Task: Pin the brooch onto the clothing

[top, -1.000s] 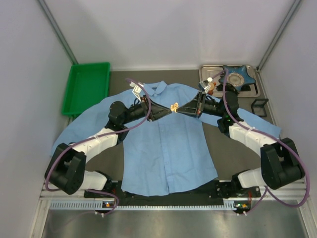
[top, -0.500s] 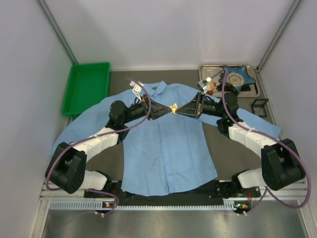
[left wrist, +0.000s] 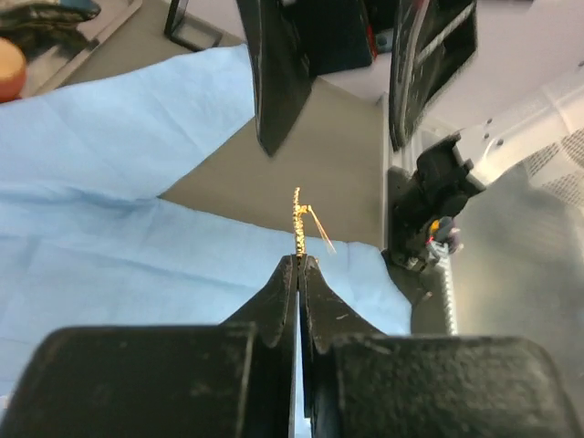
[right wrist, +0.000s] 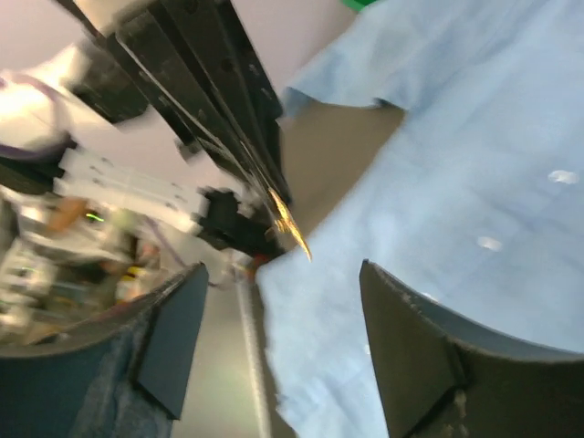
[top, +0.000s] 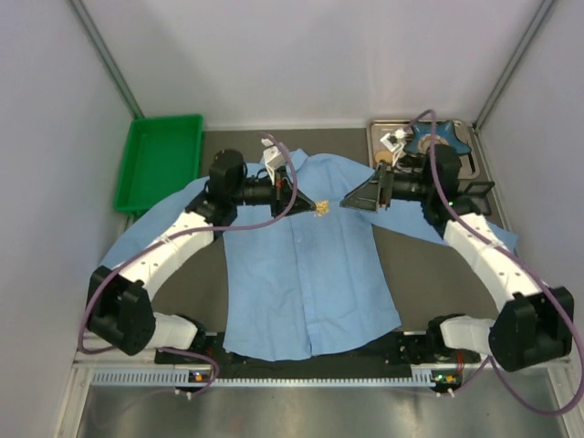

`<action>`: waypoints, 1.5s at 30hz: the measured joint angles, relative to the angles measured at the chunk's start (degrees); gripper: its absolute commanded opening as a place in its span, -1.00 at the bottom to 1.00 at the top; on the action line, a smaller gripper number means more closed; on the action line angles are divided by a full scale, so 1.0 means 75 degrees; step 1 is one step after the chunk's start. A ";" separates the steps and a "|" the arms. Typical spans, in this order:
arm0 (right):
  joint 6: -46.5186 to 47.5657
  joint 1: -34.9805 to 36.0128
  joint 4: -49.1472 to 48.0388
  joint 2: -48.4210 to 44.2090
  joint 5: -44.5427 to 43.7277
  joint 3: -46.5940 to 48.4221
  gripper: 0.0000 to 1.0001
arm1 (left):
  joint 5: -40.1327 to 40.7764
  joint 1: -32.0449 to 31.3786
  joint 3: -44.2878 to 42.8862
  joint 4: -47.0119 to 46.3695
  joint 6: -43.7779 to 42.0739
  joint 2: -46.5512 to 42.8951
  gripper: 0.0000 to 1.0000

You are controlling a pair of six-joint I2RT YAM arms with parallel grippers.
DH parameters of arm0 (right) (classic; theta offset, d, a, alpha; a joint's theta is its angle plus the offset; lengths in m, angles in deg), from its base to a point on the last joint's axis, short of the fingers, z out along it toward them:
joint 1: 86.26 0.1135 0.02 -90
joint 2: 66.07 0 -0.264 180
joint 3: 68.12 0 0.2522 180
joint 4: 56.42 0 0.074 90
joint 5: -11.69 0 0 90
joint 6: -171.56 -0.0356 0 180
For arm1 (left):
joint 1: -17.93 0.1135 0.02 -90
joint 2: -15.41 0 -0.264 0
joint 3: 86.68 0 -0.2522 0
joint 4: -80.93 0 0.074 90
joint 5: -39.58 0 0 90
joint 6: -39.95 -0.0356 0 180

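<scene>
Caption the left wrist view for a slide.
Gold brooch pinched edge-on in the left jaws over the light blue shirt; right jaws open beyond.

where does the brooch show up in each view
Top external: the brooch is centre, above the shirt, at the left gripper tip.
Left wrist: centre, edge-on, pinched in the shut jaws.
Right wrist: centre, a gold sliver at the left gripper tip, beyond the open right gripper fingers.
Shared landmark: the light blue shirt.

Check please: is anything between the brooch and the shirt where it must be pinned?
Nothing visible. The left gripper holds the brooch over the upper front of the shirt, with bare fabric beneath it. The open right gripper stands apart, to one side.
</scene>
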 measured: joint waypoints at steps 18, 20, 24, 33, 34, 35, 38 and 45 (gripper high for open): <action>0.7729 0.1282 0.5368 -0.1204 -0.0924 0.1221 -0.21 | 0.0676 -0.1722 -0.3241 1.0558 -1.0832 0.0580 -1.00; 0.7600 0.1550 0.5173 -0.1250 -0.0956 0.0918 -0.21 | 0.0641 -0.1716 -0.3346 1.0567 -1.0917 0.0580 -1.00; 0.7172 0.2046 0.4849 -0.1373 -0.1043 0.0248 -0.19 | 0.0545 -0.1716 -0.3401 1.0529 -1.0940 0.0580 -1.00; 0.6239 0.2509 0.3870 -0.1440 -0.1282 -0.0469 -0.28 | 0.0408 -0.1716 -0.3416 1.0515 -1.0920 0.0580 -1.00; 0.6175 0.2512 0.3768 -0.1440 -0.1291 -0.0469 -0.29 | 0.0385 -0.1716 -0.3416 1.0515 -1.0905 0.0580 -1.00; 0.6123 0.2512 0.3689 -0.1440 -0.1291 -0.0469 -0.29 | 0.0353 -0.1716 -0.3416 1.0509 -1.0876 0.0580 -1.00; 0.5919 0.2556 0.3480 -0.1437 -0.1291 -0.0469 -0.32 | 0.0294 -0.1716 -0.3416 1.0471 -1.0824 0.0580 -1.00; 0.5359 0.2862 0.2984 -0.1346 -0.1294 -0.0469 -0.43 | 0.0274 -0.1716 -0.3416 1.0459 -1.0789 0.0580 -1.00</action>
